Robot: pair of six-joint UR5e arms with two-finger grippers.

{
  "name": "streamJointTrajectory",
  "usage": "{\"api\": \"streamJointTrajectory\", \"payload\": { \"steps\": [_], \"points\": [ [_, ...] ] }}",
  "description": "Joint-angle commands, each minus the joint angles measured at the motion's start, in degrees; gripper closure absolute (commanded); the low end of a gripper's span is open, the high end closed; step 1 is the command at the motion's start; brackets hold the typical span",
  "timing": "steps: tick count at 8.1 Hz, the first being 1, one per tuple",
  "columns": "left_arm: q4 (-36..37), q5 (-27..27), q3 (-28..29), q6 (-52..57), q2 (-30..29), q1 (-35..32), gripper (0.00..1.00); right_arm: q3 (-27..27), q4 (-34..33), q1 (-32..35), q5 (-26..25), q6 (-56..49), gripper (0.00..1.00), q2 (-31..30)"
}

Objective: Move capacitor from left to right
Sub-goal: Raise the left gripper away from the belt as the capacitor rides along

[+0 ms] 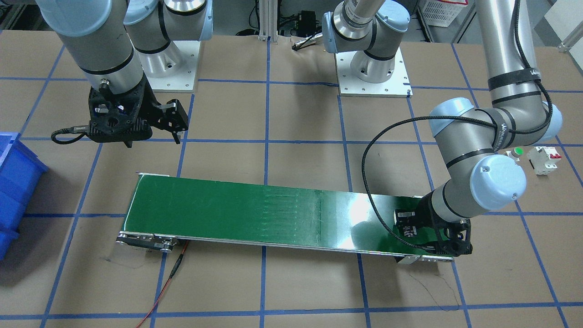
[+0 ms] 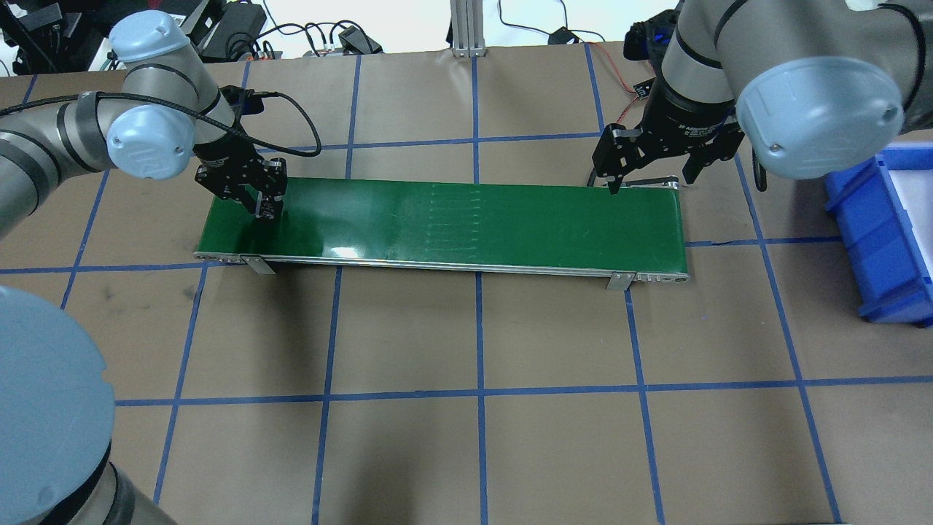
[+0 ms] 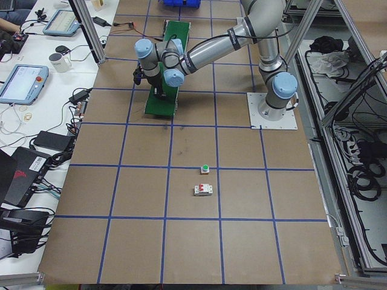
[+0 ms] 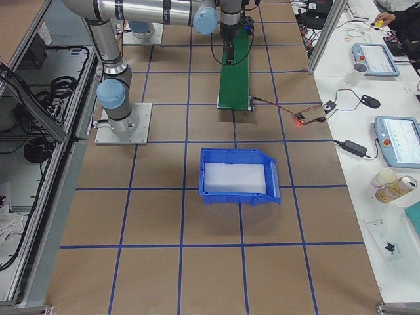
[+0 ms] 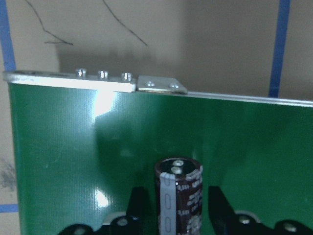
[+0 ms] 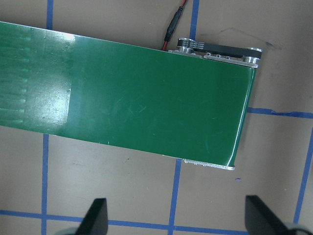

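Green belt (image 5: 73, 147) holds the capacitor (image 5: 179, 208) at its end, lying loose between the spread fingers (image 5: 138, 200) of the left gripper (image 5: 176, 193); 1 bump could roll it

Small dark capacitor (image 5: 178, 196), round like a can, grey stripe down its side, two shiny dots on one end. Lying on its side on the green surface (image 5: 63, 147), between two black fingers (image 5: 138, 205), a little gap on each side.
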Motion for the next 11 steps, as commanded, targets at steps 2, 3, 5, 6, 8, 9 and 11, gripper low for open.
{"api": "streamJointTrajectory", "payload": {
  "steps": [2,3,5,6,8,9,11],
  "points": [
    [-0.06,-1.62,0.48,-4.47,1.4,-2.26,0.3,0.0,0.19,-0.09,0.0,-0.01,0.0,0.08],
    [-0.15,-1.44,0.48,-6.48,2.54,-3.06,0.24,0.0,0.1,-0.09,-0.08,-0.01,0.0,0.0],
    [-1.37,-0.74,0.57,-10.88,7.0,-7.35,0.0,0.0,-0.33,-0.35,-0.08,-0.01,0.0,0.08],
    [-5.47,-0.48,0.57,-13.33,10.17,-9.11,0.0,0.0,-0.08,-0.35,-0.17,0.08,0.0,0.08],
    [-13.82,-0.13,2.84,-17.13,15.97,-9.83,0.0,0.0,-0.43,-0.44,0.0,-0.01,0.0,0.17],
    [-18.82,0.14,5.2,-17.14,17.48,-10.18,0.0,0.09,-0.43,-0.44,0.09,-0.01,0.0,0.17],
    [-23.15,0.14,7.16,-17.14,20.03,-10.44,0.0,0.09,-2.6,-0.44,3.16,-0.1,0.0,1.66]
  ]
}}
